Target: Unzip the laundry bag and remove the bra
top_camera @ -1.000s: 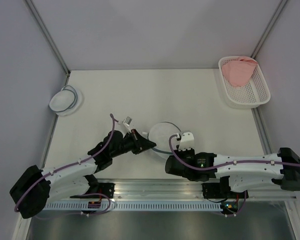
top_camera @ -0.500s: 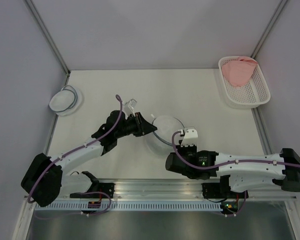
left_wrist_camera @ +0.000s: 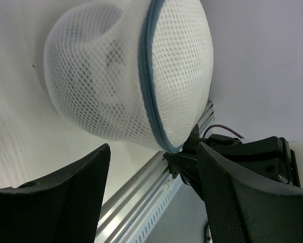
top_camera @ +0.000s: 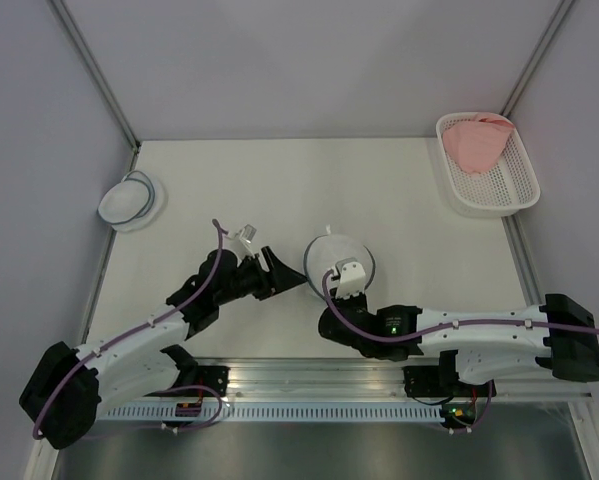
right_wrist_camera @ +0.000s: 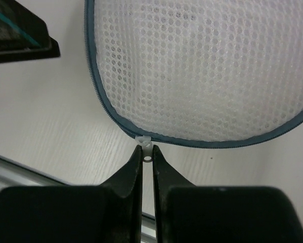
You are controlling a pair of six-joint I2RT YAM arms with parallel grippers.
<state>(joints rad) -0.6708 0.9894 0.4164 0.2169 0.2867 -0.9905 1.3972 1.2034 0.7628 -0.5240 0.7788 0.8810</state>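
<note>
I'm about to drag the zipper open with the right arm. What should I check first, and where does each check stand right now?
1. Right gripper on the zipper pull: ok, jaws shut on the white tab.
2. Laundry bag braced by the left gripper: not ok, its jaws are open and grip nothing.
3. Zipper rim closed at the start: ok, closed along all that shows.
4. Bra inside: cannot tell, the mesh shows only faint dark patches.
5. Room along the rim for the pull: cannot tell, the left gripper sits close by the bag's left side.
</note>
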